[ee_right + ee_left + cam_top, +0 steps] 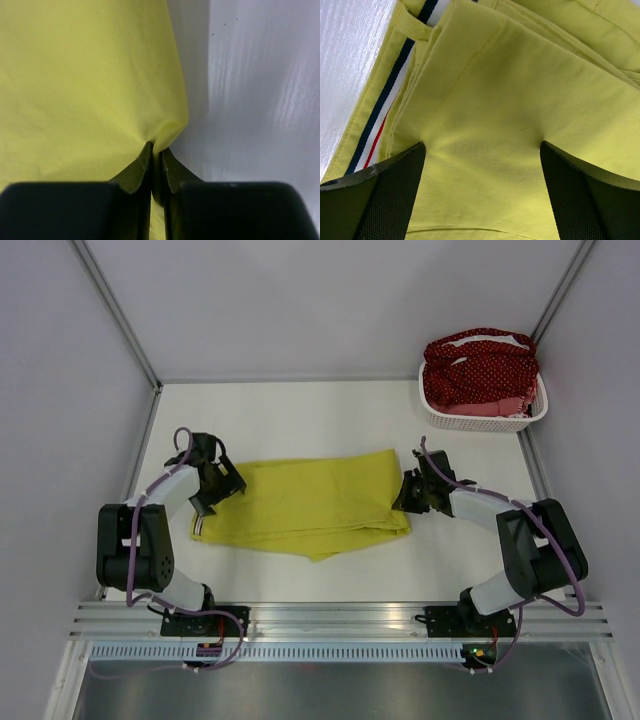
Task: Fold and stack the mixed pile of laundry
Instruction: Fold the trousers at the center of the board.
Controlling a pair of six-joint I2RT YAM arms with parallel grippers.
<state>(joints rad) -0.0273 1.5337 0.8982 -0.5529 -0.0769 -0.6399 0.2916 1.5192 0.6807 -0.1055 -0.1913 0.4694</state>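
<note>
The yellow-green garment (310,505) lies folded flat on the white table between my two arms. My left gripper (222,485) is at its left end, open, with its fingers (385,200) spread wide and resting on the cloth (520,100). The navy, white and red striped band (385,105) runs along the edge next to it. My right gripper (408,492) is at the garment's right end and is shut on a pinch of the yellow-green edge (170,127). The dark red white-dotted cloth (480,370) is heaped in the basket with a pink piece under it.
The white perforated basket (487,422) stands at the back right of the table. Bare white table (260,100) lies just right of the garment's edge. Grey walls close in the left, back and right sides.
</note>
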